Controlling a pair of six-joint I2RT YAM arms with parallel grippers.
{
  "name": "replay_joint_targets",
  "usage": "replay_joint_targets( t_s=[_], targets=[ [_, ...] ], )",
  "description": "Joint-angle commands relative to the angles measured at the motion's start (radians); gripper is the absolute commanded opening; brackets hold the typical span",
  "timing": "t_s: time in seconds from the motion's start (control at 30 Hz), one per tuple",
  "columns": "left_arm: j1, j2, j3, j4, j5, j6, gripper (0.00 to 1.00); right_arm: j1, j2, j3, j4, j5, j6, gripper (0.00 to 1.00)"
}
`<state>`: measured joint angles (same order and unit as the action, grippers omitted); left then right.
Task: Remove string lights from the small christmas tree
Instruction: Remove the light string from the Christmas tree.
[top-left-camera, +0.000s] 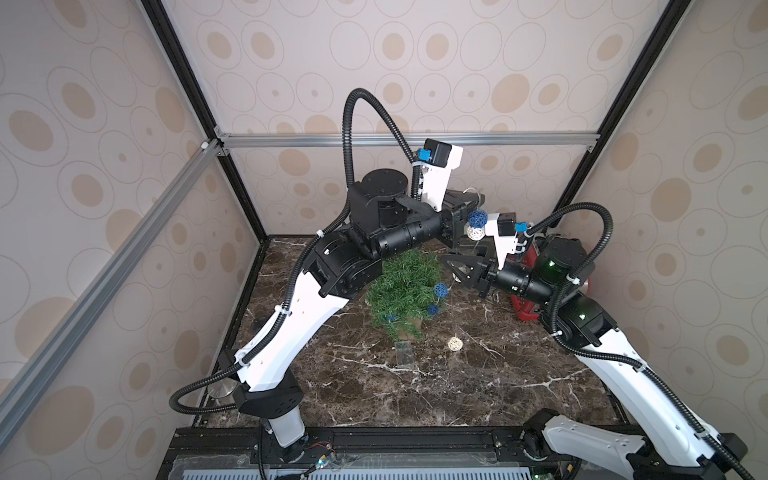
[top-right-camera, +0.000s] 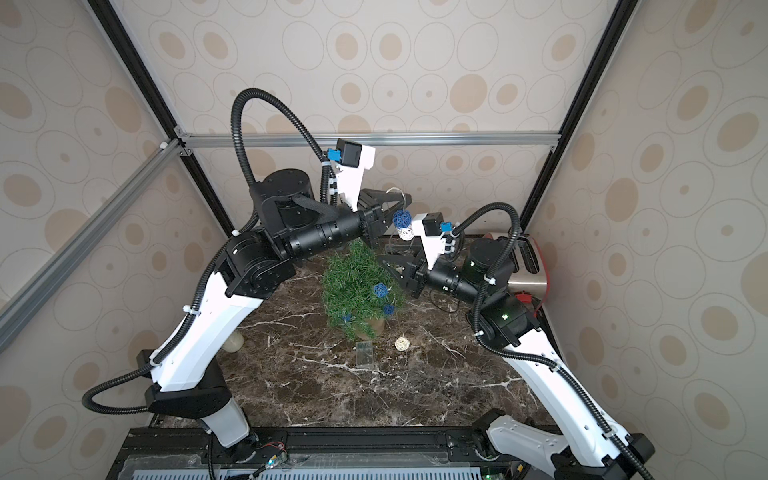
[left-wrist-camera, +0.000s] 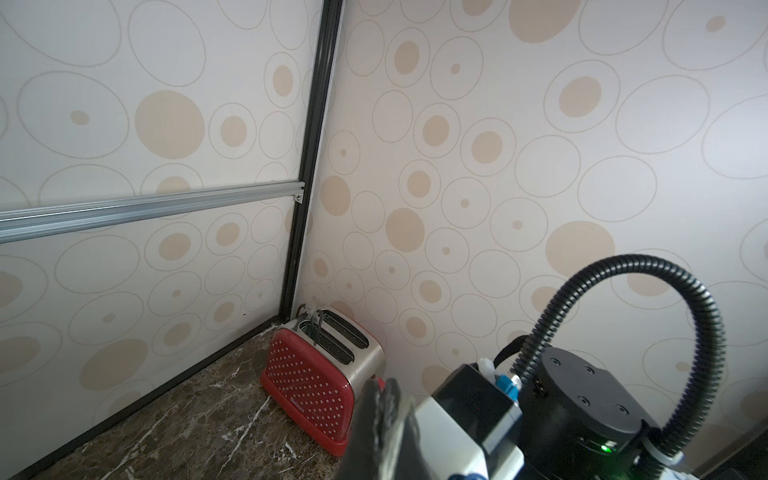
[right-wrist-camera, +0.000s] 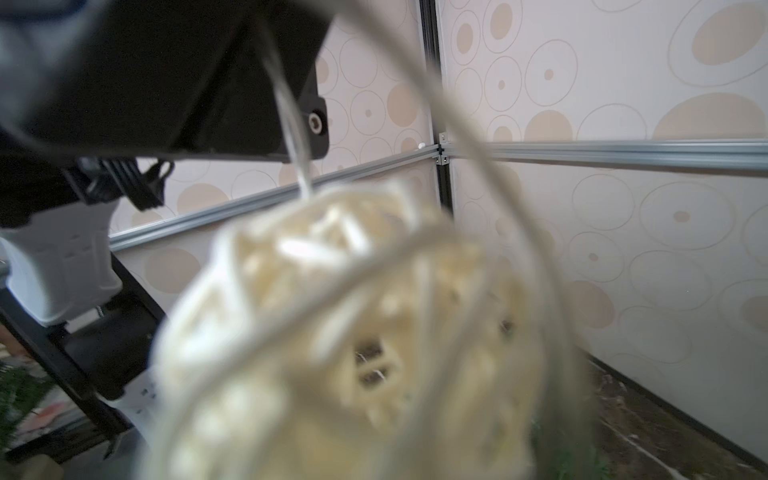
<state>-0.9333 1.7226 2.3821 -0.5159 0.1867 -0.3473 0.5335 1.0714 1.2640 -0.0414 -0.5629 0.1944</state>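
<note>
Small christmas tree (top-left-camera: 405, 286) sat mid-table on its tan pot (top-left-camera: 411, 323). Long axis roughly upright, tip toward the back wall in both top views. Bushy green needle branches, ragged cone shape.

String lights (top-left-camera: 440, 289) were half on, half off the tree. Overall run went low-front to high-back. The clear rectangular battery box (top-left-camera: 404, 354) lay flat on the marble just in front of the pot, long side front-to-back. The thin pale wire (top-right-camera: 394, 191) went through the foliage and up to the left gripper (top-left-camera: 478, 198). Two blue woven balls sat on the tree's right flank, with a smaller bit of blue low at the front. One loose cream ball (top-left-camera: 455, 343) lay on the table near the box, not touching it.

Left gripper was high, behind and above the tree tip, jaws pinched together on a wire loop. A hanging blue ball (top-left-camera: 477, 217) and a hanging cream ball (top-left-camera: 475, 232) dangled just under it, touching each other.

Right gripper (top-left-camera: 459, 259) was lower, just beside the tree's right side, pointing at it, under the dangling pair. Jaws looked only narrowly apart in both top views; couldn't tell if they had anything. The right wrist view was mostly that cream wicker ball, blurred and right at the lens, with wire strands across it.

Red polka-dot toaster (left-wrist-camera: 309, 384) with a brushed steel top and two slots stood in the back right corner. Table (top-left-camera: 478, 386) was dark brown marble with white veins.
</note>
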Motion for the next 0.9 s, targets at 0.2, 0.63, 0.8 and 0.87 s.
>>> replay_joint_targets(
  t_s=[0.2, 0.63, 0.8, 0.87],
  targets=[
    [-0.009, -0.025, 0.028, -0.019, -0.077, 0.036, 0.53, 0.001, 0.035, 0.095, -0.053, 0.162, -0.040, 0.00],
    [0.068, -0.174, -0.122, -0.034, -0.253, 0.126, 0.99, -0.107, 0.233, 0.425, -0.073, 0.309, -0.062, 0.00],
    [0.106, -0.240, -0.230, -0.010, -0.342, 0.196, 0.99, -0.164, 0.319, 0.538, -0.087, 0.336, -0.066, 0.00],
    [0.107, -0.255, -0.264, 0.002, -0.389, 0.239, 0.99, -0.193, 0.355, 0.586, -0.094, 0.339, -0.063, 0.00]
  ],
)
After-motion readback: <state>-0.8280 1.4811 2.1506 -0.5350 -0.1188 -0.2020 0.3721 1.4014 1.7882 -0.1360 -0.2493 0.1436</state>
